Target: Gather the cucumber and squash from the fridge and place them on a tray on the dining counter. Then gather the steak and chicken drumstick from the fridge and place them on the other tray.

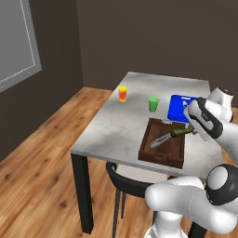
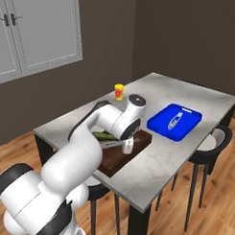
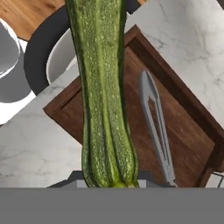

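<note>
My gripper (image 1: pixel 191 129) is shut on the cucumber (image 1: pixel 181 132), a long speckled green vegetable, and holds it just above the brown wooden tray (image 1: pixel 173 149) on the dining counter (image 1: pixel 116 125). In the hand view the cucumber (image 3: pixel 105 96) runs up the middle and hides my fingertips, with the tray (image 3: pixel 140 144) beneath it. From the right base view the cucumber (image 2: pixel 102 135) pokes out to the left of the hand over the tray (image 2: pixel 117 163). The blue tray (image 1: pixel 178 108) lies just beyond the brown one. The fridge, squash, steak and drumstick are out of view.
Silver tongs (image 3: pixel 157 127) lie inside the brown tray, right of the cucumber. A silver utensil (image 2: pixel 175 119) rests on the blue tray (image 2: pixel 158 125). A yellow cup (image 1: pixel 122 93) and a green cup (image 1: pixel 153 103) stand mid-counter. Dark chairs (image 1: pixel 122 179) (image 2: pixel 215 142) sit at the counter's edges.
</note>
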Robot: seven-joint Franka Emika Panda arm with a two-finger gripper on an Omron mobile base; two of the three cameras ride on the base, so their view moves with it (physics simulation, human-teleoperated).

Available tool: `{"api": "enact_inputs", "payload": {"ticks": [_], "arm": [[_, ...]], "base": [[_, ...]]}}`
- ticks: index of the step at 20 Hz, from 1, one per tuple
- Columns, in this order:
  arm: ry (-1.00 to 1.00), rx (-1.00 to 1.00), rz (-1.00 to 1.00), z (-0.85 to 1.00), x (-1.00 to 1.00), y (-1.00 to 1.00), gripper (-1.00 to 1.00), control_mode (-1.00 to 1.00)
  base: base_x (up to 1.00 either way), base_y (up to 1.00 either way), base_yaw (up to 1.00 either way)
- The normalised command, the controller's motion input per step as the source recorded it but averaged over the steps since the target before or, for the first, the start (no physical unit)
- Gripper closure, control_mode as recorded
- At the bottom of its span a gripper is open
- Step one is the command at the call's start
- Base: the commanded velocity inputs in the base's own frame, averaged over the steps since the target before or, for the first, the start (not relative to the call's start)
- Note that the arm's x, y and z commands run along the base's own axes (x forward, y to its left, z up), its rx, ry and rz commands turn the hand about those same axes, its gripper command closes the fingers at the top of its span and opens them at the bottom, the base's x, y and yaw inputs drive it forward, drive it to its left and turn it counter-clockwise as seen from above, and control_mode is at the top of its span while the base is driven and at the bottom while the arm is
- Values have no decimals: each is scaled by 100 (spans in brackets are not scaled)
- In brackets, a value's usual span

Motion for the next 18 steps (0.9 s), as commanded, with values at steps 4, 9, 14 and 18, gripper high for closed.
{"api": "enact_inputs", "payload": {"ticks": [4,9,14,18], "arm": [[0,-12,0,0,0,-4,100,-100],[0,-10,0,0,0,0,100,-100],[-1,-1,0,-6,-7,0,100,-100],[0,0,0,-6,-9,2,100,-100]], "base": [[0,0,0],[0,0,0],[0,0,0],[0,0,0]]}}
